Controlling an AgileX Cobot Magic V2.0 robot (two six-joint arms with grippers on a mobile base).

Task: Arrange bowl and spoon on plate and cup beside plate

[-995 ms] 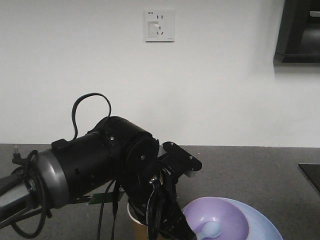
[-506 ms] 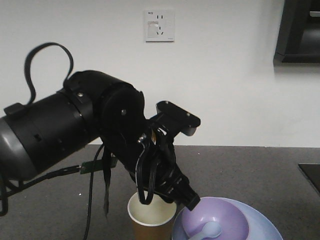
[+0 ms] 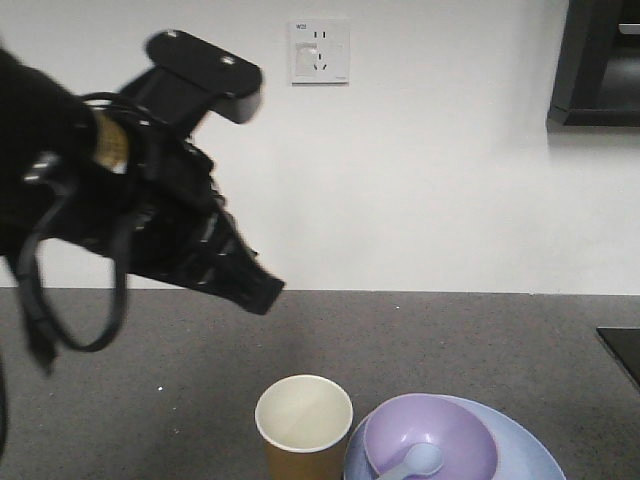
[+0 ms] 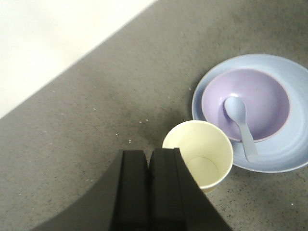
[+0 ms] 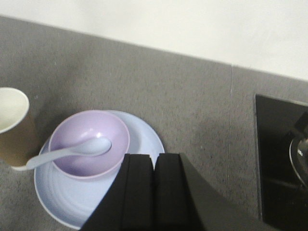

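Plate (image 4: 284,156): we see it lying flat on the grey surface (image 4: 120,96), pale blue, with its low rim bare on the outer side; in the front view it sits at the near right edge of the picture (image 3: 530,450).
Bowl (image 4: 262,103): we find it on the plate, lavender, upright, set toward one side of the plate so more rim shows on the other.
Spoon (image 4: 240,122): its scoop rests inside the bowl and its handle leans out over the bowl's edge onto the plate's rim, toward the cup.
Cup (image 4: 198,155): it stands upright on the surface just left of the plate in the front view (image 3: 303,422); we cannot tell whether its side touches the plate's rim. Its pale inside looks bare.
Left tool (image 4: 148,163): we see its two black fingers pressed together, holding nothing, above the cup's near rim in its own camera; in the front view the arm (image 3: 150,220) is raised well above the surface at far left.
Right tool (image 5: 155,166): its fingers are also together with nothing between them, over the near right part of the plate (image 5: 139,144).
Wall socket (image 3: 319,51): we note it on the white wall behind the surface.
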